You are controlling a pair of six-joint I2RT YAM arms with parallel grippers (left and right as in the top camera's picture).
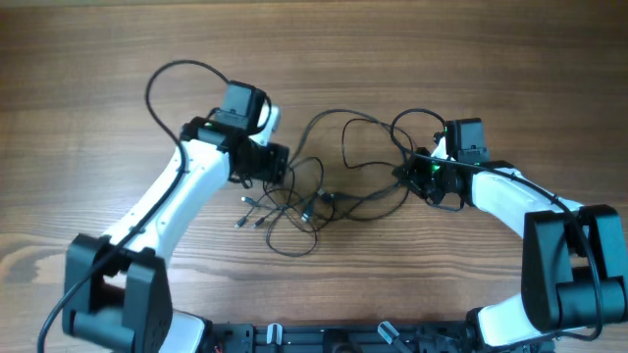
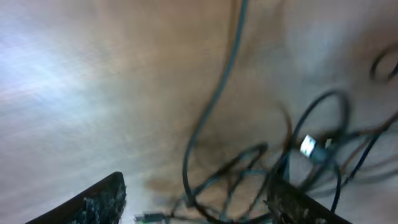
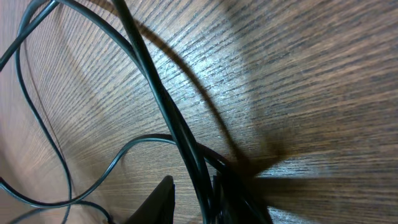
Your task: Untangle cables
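Several thin black cables (image 1: 324, 196) lie tangled on the wooden table between the arms, with small metal plug ends (image 1: 250, 214) at the lower left of the heap. My left gripper (image 1: 278, 175) is at the tangle's left edge. In the blurred left wrist view its fingers (image 2: 196, 205) are wide open, with loops of cable (image 2: 211, 106) and a silver plug (image 2: 309, 147) beneath and between them. My right gripper (image 1: 410, 176) is at the tangle's right edge. Its fingers (image 3: 193, 202) are drawn close around two taut strands of cable (image 3: 168, 106).
The thicker black wires of the arms loop above each wrist, the left one (image 1: 172, 78) and the right one (image 1: 417, 120). Bare wooden table (image 1: 491, 59) lies around the heap. A black rail (image 1: 324, 338) runs along the front edge.
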